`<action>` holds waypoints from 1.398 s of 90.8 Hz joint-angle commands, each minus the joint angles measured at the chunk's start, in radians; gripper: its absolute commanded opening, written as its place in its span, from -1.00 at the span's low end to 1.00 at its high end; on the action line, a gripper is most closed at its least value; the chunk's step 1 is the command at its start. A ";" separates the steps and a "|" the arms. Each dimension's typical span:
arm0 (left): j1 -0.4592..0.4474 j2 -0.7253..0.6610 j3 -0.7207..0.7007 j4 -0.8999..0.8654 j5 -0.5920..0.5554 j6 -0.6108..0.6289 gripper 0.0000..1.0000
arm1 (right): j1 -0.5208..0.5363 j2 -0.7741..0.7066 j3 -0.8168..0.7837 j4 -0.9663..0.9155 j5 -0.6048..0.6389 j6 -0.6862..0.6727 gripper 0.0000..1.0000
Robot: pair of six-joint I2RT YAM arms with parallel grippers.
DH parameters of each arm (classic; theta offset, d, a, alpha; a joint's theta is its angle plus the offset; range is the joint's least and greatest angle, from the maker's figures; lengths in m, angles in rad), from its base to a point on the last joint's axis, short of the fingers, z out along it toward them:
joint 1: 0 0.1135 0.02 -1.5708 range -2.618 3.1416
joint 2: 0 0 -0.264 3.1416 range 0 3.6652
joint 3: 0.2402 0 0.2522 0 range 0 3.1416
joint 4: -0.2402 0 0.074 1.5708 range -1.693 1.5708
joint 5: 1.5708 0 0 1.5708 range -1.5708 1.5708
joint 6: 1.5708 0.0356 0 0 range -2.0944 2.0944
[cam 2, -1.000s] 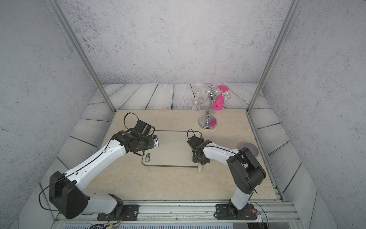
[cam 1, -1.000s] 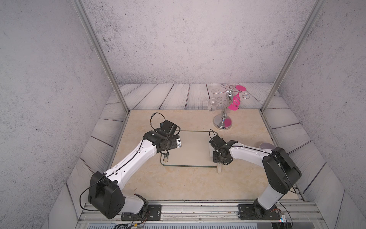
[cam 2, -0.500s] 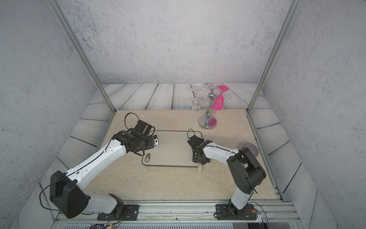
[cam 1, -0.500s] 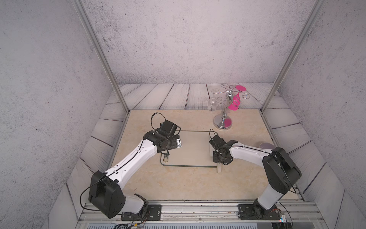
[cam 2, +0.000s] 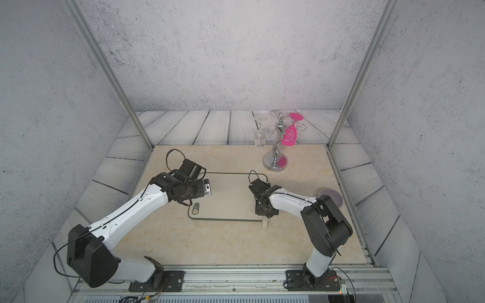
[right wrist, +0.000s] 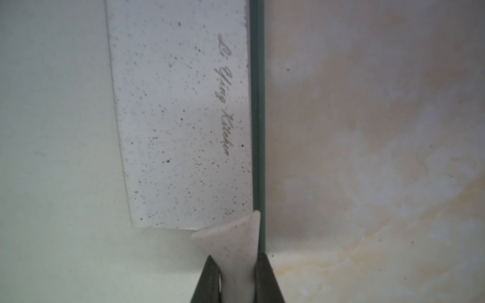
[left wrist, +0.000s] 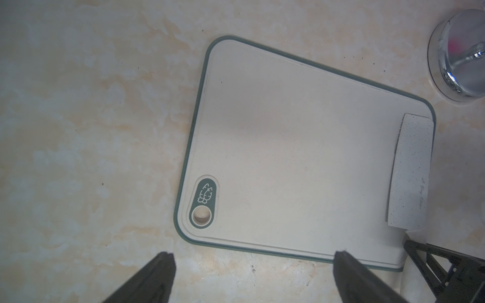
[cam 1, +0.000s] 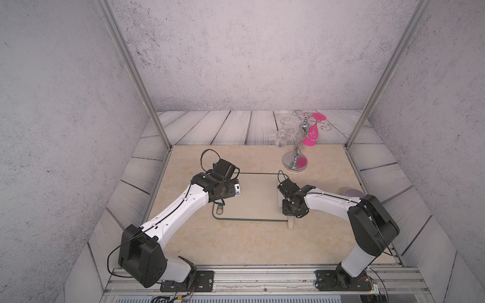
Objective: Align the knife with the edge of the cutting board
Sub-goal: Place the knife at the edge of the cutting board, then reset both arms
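Grips the knife (right wrist: 181, 118) by its handle in the right tool (right wrist: 236, 258), laid flat on the cutting board (left wrist: 288, 157), spine along one short side's green rim. Holds the left tool (left wrist: 254, 254) spread wide, empty, above the opposite end.

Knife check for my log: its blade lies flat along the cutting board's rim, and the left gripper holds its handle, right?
Wrong gripper: the right wrist view shows the right gripper closed on the knife handle. The blade does lie flat along the cutting board rim.

Soft even light, faint shadows; wrist views hazy, knife (right wrist: 181, 118) lettering legible.
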 commanded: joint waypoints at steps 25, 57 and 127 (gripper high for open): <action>-0.004 0.005 0.036 -0.005 -0.014 0.017 0.99 | -0.004 -0.021 0.034 -0.079 0.004 -0.005 0.21; -0.003 -0.054 0.033 0.045 -0.181 0.097 0.99 | -0.016 -0.217 0.129 -0.166 0.117 -0.056 0.55; 0.363 0.069 -0.159 0.358 -0.496 0.239 0.99 | -0.264 -0.406 -0.131 0.277 0.543 -0.283 0.98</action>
